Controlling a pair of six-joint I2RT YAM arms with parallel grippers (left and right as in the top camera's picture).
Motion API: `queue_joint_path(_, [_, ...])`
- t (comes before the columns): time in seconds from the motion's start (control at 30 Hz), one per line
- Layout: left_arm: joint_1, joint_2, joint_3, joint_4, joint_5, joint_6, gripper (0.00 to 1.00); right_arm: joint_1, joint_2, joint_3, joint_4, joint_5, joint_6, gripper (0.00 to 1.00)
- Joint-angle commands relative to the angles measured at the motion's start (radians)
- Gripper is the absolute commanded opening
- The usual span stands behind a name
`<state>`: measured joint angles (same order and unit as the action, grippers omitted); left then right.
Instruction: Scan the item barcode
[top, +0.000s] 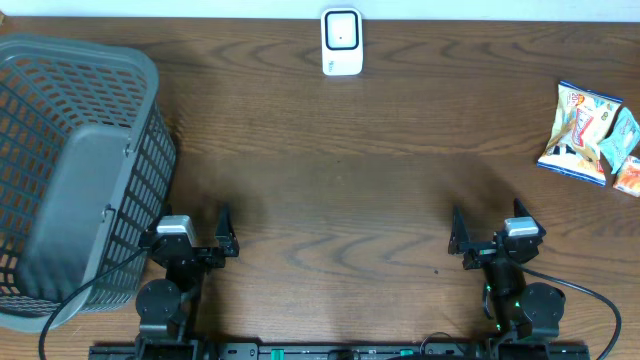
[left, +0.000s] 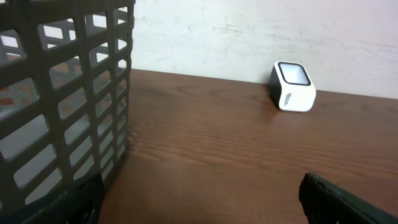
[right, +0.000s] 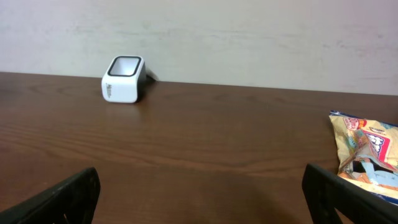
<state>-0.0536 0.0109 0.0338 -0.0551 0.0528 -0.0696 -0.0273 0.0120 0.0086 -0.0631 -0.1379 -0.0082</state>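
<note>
Both arms are parked at 6 o'clock on the table (top: 330, 190). The left gripper (top: 190, 243) and right gripper (top: 497, 243) both have fingers spread wide and hold nothing.

- Snack packets (top: 588, 133) lie at 3 o'clock, near the right edge and well apart from either arm. They are overlapped in a loose heap, and one runs partly out of the overhead view.
- Scanner (top: 341, 42) stands at 12 o'clock against the far wall. The basket (top: 70, 170) is at 9 o'clock, just beside the left arm.
- No barcode shows on any packet, so I cannot tell which face carries it.

Risks, as I judge them:
- The heap overlaps, so a closing grip may pinch two packets, or drag a neighbour off the edge.
- The film looks slick and puffy and may slip or crumple, creasing the code.
- If the code sits on the underside, the packet may reach the scanner wrong face up.
- The scanner looks light, and a low approach could nudge it.
</note>
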Motion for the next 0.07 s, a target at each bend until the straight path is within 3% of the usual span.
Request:
queue_joint_path(0.0, [-0.002,-0.007,-0.030,-0.013,-0.005,0.021,1.00,0.016,-0.007,-0.003,-0.002,0.008,0.010,0.99])
queue_joint_path(0.03, [-0.002,-0.007,-0.030,-0.013,-0.005,0.021,1.00,0.016,-0.007,-0.003,-0.002,0.008,0.010,0.99])
